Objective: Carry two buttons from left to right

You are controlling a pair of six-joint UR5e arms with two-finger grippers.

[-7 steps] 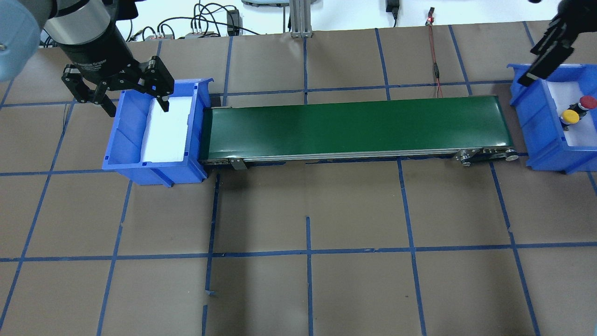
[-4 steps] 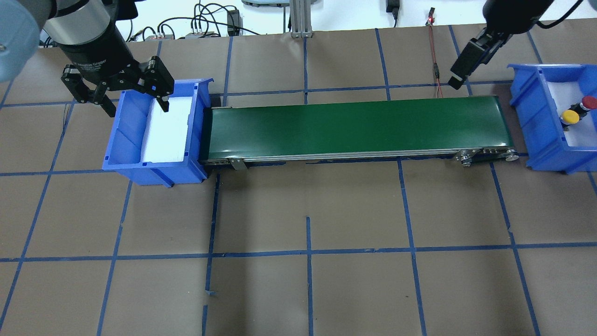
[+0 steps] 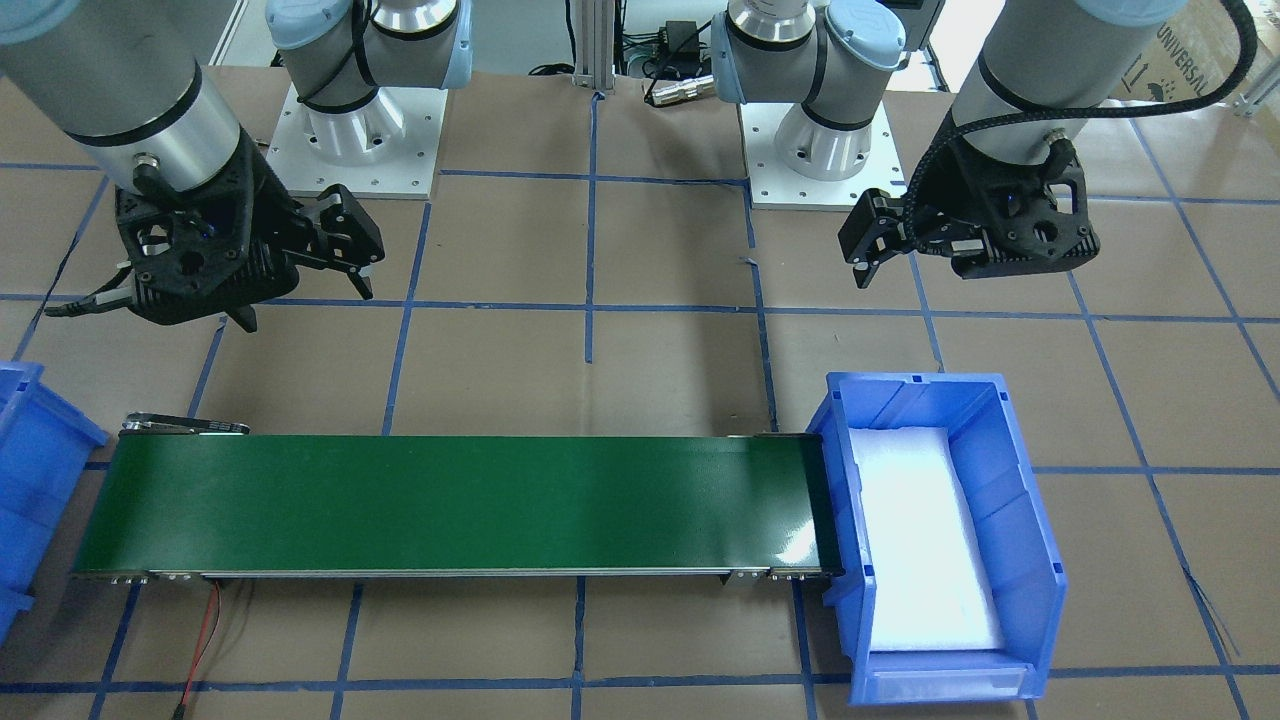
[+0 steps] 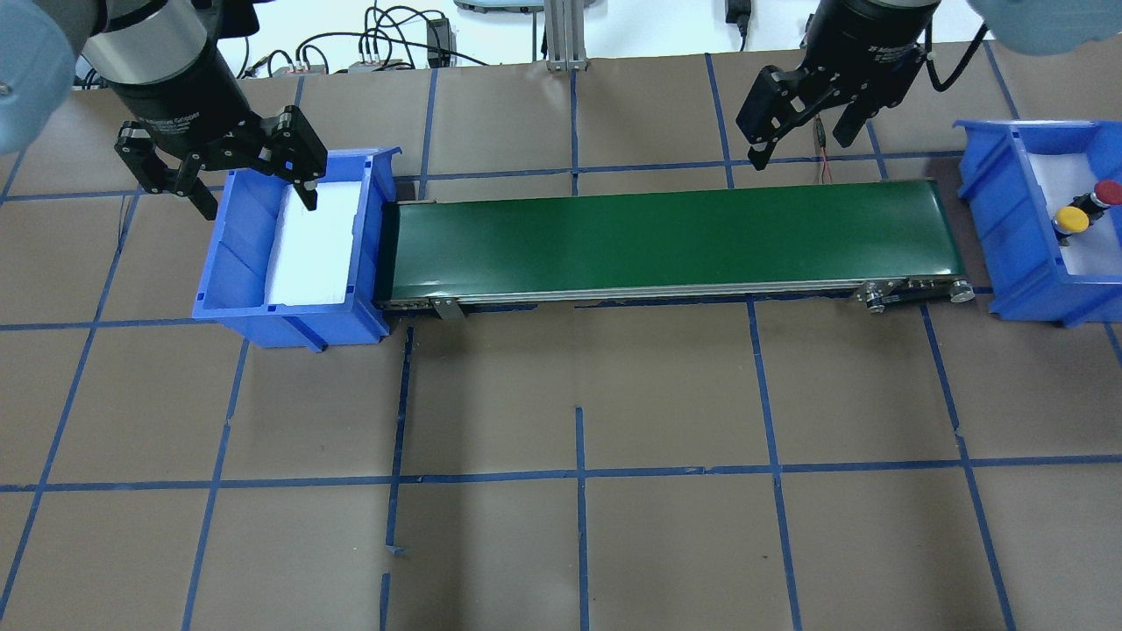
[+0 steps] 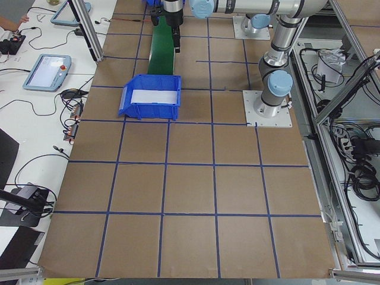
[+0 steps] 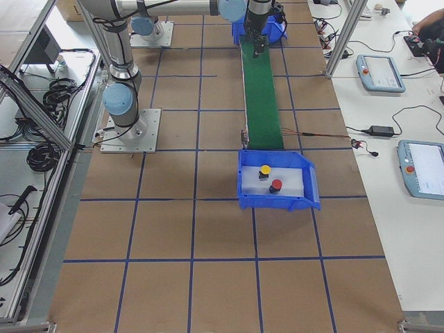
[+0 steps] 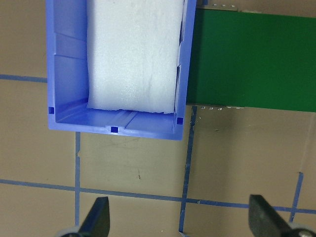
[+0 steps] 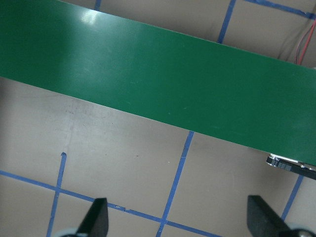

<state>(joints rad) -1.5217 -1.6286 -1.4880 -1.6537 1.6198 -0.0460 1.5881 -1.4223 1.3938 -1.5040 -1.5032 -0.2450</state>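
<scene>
Buttons (image 4: pixel 1071 219) lie in the bin (image 4: pixel 1008 230) at the overhead view's right edge, rightward of the right claw (image 4: pixel 802 151); both claws gape empty, left claw (image 4: pixel 260 206) far off.

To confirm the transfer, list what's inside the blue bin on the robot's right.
The right bin holds the red button and the yellow button, both on white foam. Anything under the foam is covered.

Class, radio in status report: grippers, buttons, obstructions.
Left gripper open, empty, near left bin. Right gripper open, empty, near conveyor belt. Red button, yellow button in right bin. No obstruction seen.
</scene>
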